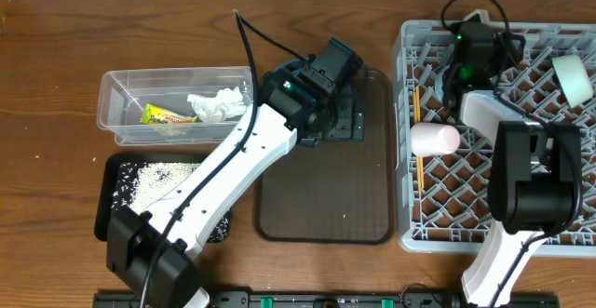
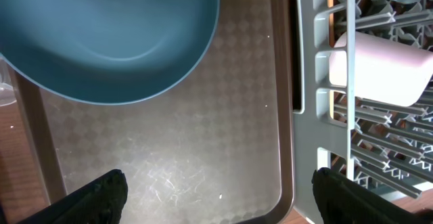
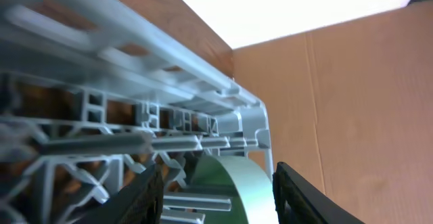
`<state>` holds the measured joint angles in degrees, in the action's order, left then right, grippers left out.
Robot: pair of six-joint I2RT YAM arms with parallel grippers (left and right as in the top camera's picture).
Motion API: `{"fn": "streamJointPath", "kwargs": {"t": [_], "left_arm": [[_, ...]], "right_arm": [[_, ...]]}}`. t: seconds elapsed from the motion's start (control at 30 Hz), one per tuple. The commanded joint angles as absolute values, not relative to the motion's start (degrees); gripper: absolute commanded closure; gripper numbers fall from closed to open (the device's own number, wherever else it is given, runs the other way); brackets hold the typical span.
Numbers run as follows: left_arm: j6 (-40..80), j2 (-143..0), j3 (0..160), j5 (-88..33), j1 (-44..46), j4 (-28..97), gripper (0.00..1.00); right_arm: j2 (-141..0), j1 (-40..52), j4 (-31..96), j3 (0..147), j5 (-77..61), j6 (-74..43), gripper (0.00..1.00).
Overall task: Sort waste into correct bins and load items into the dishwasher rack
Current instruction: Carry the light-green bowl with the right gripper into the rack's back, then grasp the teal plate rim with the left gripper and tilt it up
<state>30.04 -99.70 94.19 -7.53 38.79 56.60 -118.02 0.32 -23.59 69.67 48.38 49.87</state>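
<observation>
Left gripper (image 2: 220,200) near plate (image 2: 108,34) (jaws apart)

Blue plate (image 2: 101,41) cut by top edge; green bowl (image 3: 235,183) cut by bottom edge.

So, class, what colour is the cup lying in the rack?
Pale pink; the cup shows best in the left wrist view.

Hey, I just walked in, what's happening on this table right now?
Two robot arms are clearing up. The left gripper hangs open over the brown tray, just short of the dark blue plate lying there. The right gripper is over the grey rack, short of the pale green bowl. The pink cup, chopsticks and pale bowl sit in the rack. Tissue and wrapper are in the clear tub, grains in the black tray.
</observation>
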Motion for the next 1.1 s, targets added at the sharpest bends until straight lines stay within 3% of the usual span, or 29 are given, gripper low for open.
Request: {"fn": "streamJointPath", "kwargs": {"t": [0.0,0.13,0.27,0.43,0.6,0.8,1.07], "left_arm": [[30.1,-99.4,94.2,-7.0,38.7,56.8,0.10],[30.1,-99.4,94.2,-7.1,38.7,56.8,0.10],[30.1,-99.5,94.2,-7.0,38.7,56.8,0.10],[30.1,-99.5,94.2,-7.1,38.7,56.8,0.10],[31.2,-99.5,94.2,-7.1,38.7,56.7,0.09],[26.3,-99.4,94.2,-6.8,37.6,56.8,0.10],[25.5,-99.5,94.2,-8.4,28.9,59.1,0.10]], "right_arm": [[-112.7,0.6,-23.5,69.6,49.4,48.8,0.49],[-105.1,0.0,-21.7,69.6,49.2,42.2,0.45],[-96.3,0.1,-9.2,69.6,42.6,28.1,0.44],[-89.0,-0.4,11.9,69.6,21.1,7.2,0.42],[-88.5,0.1,25.7,69.6,-3.8,-3.9,0.29],[-89.4,1.4,32.9,69.6,-19.2,-10.7,0.29],[-89.4,6.9,34.3,69.6,-19.3,-10.6,0.29]]}}
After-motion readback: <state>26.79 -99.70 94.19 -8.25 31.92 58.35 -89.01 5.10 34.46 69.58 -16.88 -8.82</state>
